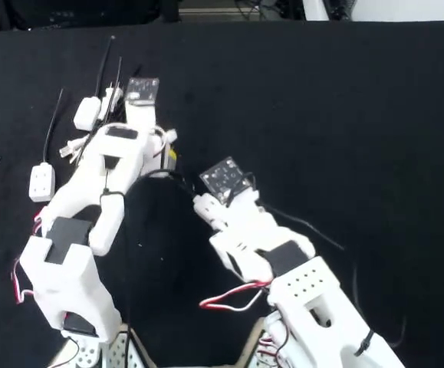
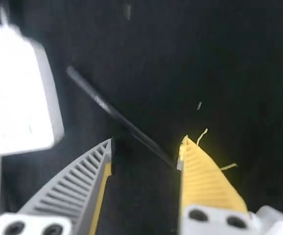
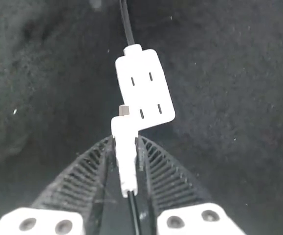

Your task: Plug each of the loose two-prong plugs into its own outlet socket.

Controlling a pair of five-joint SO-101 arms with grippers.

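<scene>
Soft overhead light. The matte black cloth table (image 1: pixel 344 115) reads dim, swallowing shadows. White plastic arms (image 1: pixel 91 192) glare; the white rectangular plastic block (image 2: pixel 19 93) washes out, while the white two-prong plug (image 3: pixel 125 147) is evenly lit.

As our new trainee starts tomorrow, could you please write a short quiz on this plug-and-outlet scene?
1. True or false: the right pincer is shut on a white plug.
2. What crosses the gap in front of the open left pincer? A) a black cable B) a red wire C) a yellow plug
3. Fill in: the white outlet block just ahead of the held plug shows ___ slots.
Key: 1 true; 2 A; 3 four.
</scene>
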